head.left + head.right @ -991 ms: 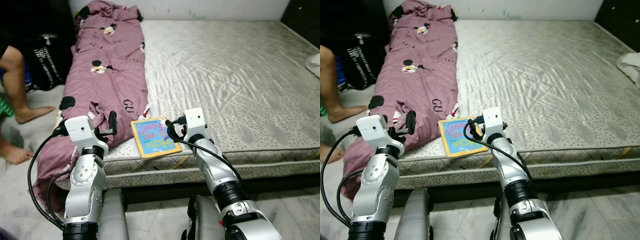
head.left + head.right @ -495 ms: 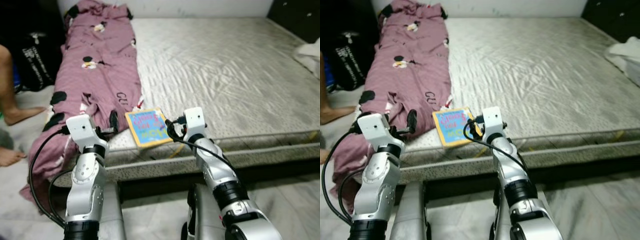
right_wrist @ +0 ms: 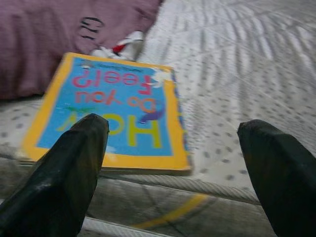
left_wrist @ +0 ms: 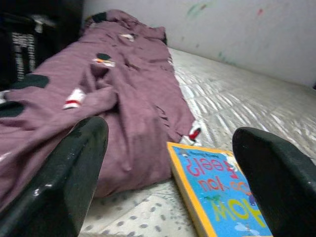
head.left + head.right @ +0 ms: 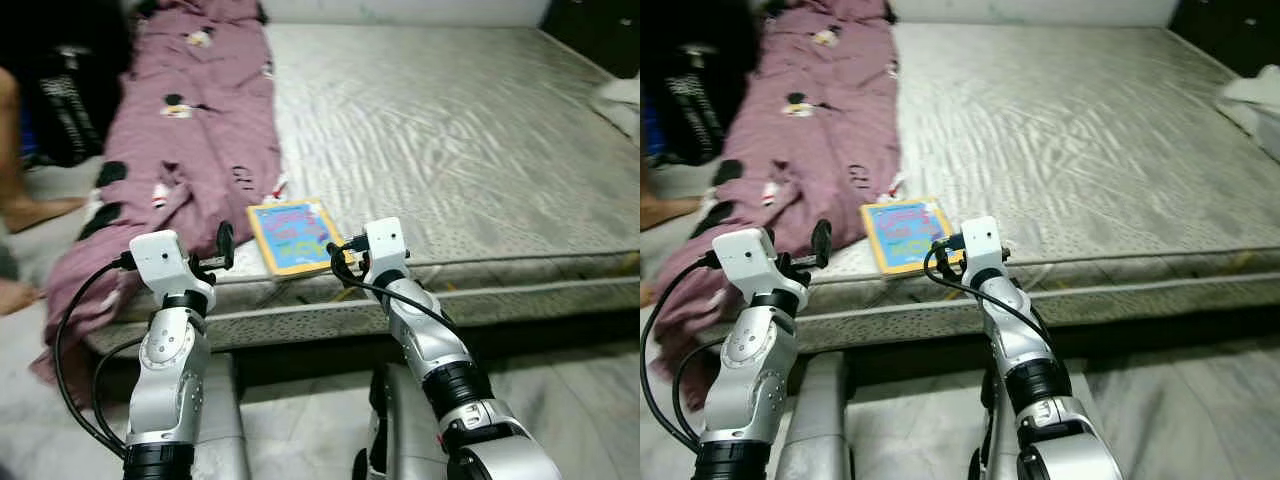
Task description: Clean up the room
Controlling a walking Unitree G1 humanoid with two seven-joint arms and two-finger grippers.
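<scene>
Book (image 5: 291, 236), yellow-bordered, lay flat at the bed (image 5: 480, 130) edge, purple blanket (image 5: 180, 130) at its 10 o'clock. Right claw (image 3: 173, 168) and left claw (image 4: 168, 163) hovered released, near the book.

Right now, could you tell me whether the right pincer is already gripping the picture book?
No: the right pincer is open, and the picture book lies flat on the mattress beyond its fingers.

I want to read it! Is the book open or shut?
Shut: the blue, yellow-edged picture book lies flat on the grey mattress, front cover showing.
</scene>
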